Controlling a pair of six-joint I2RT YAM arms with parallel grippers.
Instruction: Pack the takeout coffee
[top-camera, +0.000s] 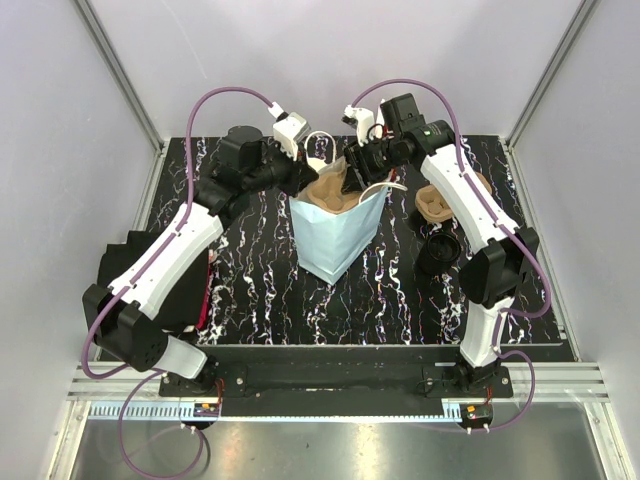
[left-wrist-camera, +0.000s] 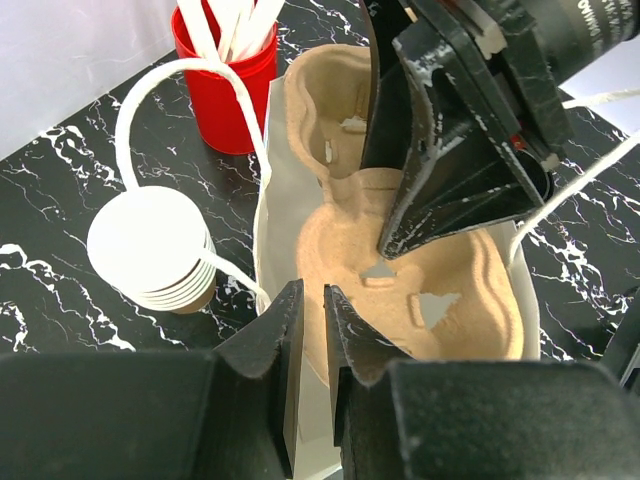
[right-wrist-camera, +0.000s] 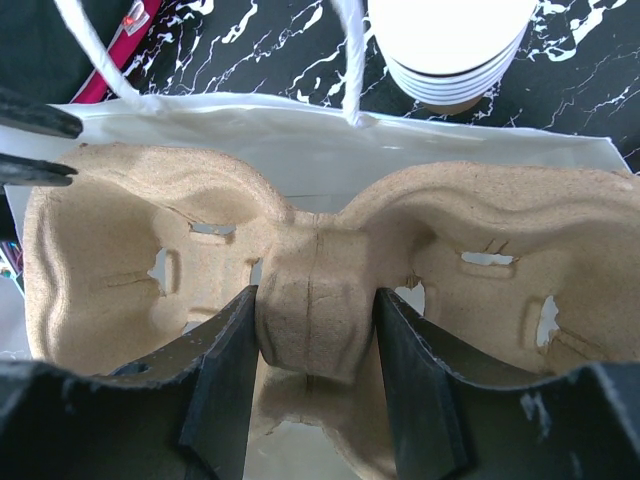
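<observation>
bag (top-camera: 335, 245), one, holds one pulp carrier (right-wrist-camera: 310, 295)

The tray (right-wrist-camera: 120, 250) sits in the bag (top-camera: 335, 245), cup stack (left-wrist-camera: 150, 245) behind it.

**Colours and patterns**

The stone-look tabletop (top-camera: 400, 290) is black with white veining. The upright paper bag (top-camera: 335, 250) looks pale blue from above and white up close, with white cord handles (left-wrist-camera: 125, 110). The moulded pulp carrier (right-wrist-camera: 130, 230) is tan. A glossy red plastic cup (left-wrist-camera: 225, 90) holds white sticks (left-wrist-camera: 235, 15). The stacked paper cups (left-wrist-camera: 150, 240) are brown outside and white inside. The left gripper (left-wrist-camera: 312, 320) and right gripper (right-wrist-camera: 315, 300) are black.
</observation>
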